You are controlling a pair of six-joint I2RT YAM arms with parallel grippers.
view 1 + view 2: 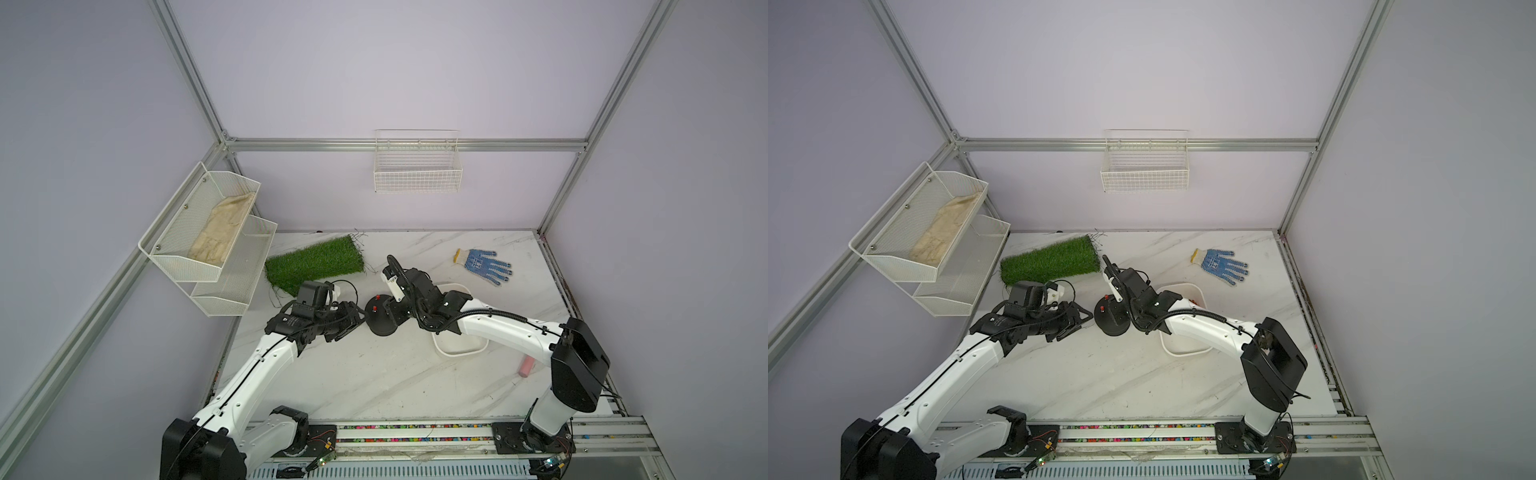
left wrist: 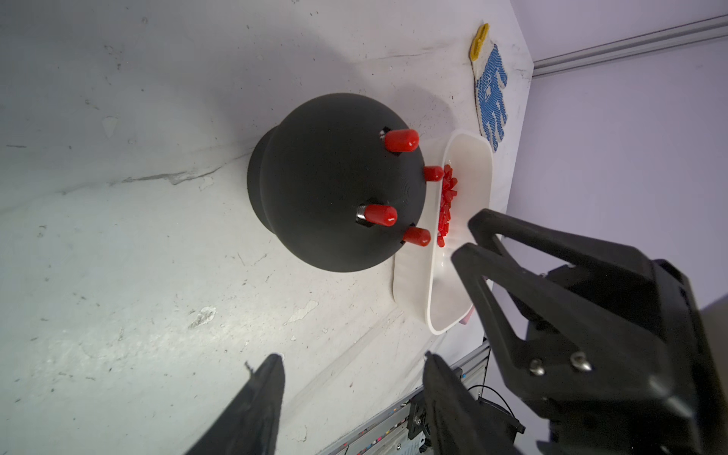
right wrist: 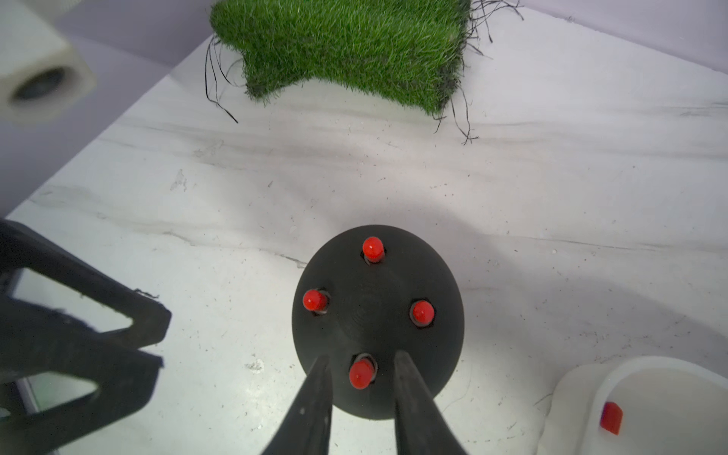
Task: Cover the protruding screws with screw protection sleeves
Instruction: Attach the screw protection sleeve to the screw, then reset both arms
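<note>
White marble-look counter, scuffed, boxed in by lavender walls and an aluminium frame. Wire basket on the back wall. Mesh shelf on the side wall, with a beige cloth in it. On the counter: turf patch, blue dotted glove, white tray, and a pink cylinder by my right arm.

Black dome base sits mid-counter between my grippers. All four protruding screws carry screw protection sleeves. My right gripper is over the base, jaws partly apart and straddling the nearest sleeve with a gap on each side, gripping nothing. My left gripper is just beside the base, pointed at it but not touching, jaws partly apart and empty.

The right wrist view shows four red tops in a square and one loose sleeve in the tray. Only the left wrist view shows bare silver thread between two sleeves and the dome, plus a pile of spare sleeves in the tray just beyond the base. In both top views I see just two red dots on the dome; my right arm hides the rest.
</note>
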